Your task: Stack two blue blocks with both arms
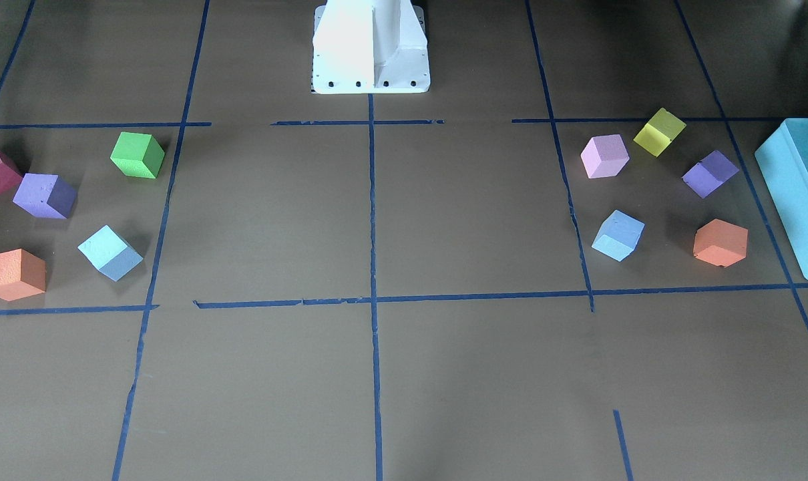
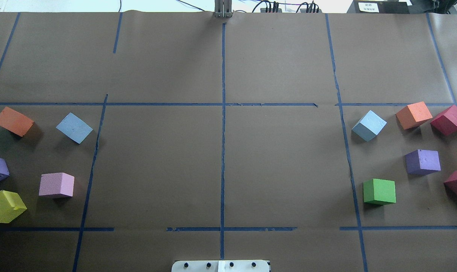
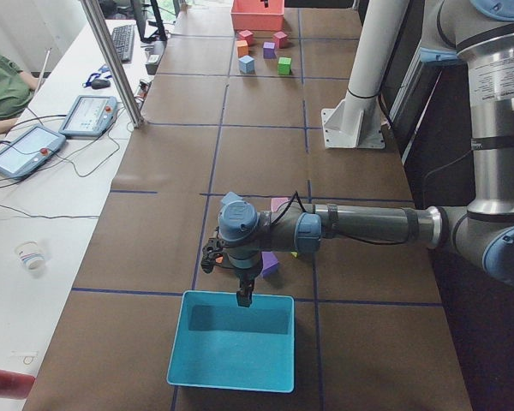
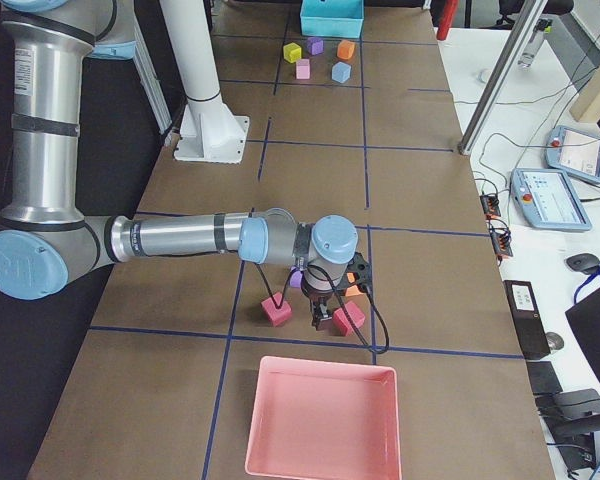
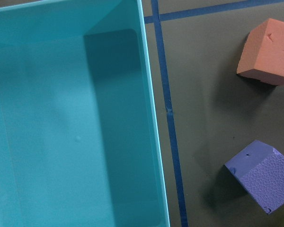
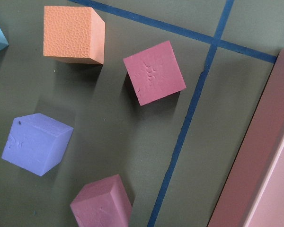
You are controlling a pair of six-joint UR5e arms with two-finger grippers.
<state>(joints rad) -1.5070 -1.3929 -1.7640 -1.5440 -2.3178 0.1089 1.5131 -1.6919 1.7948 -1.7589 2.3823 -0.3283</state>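
Two pale blue blocks lie far apart on the brown table. One (image 2: 74, 128) lies on the left side, shown at the right in the front view (image 1: 618, 235). The other (image 2: 369, 125) lies on the right side, shown at the left in the front view (image 1: 110, 252). The left gripper (image 3: 244, 300) hangs over the near rim of the teal box; I cannot tell whether it is open or shut. The right gripper (image 4: 323, 322) hangs among the red cubes near the pink tray; I cannot tell its state either. Neither gripper shows in the overhead or front views.
The teal box (image 5: 71, 118) stands at the table's left end and the pink tray (image 4: 320, 420) at the right end. Orange (image 2: 13, 121), purple (image 2: 423, 161), green (image 2: 379, 191), pink (image 2: 56, 185), yellow (image 2: 5, 206) and red (image 2: 449, 120) cubes surround the blue ones. The white base post (image 1: 370, 47) stands mid-table.
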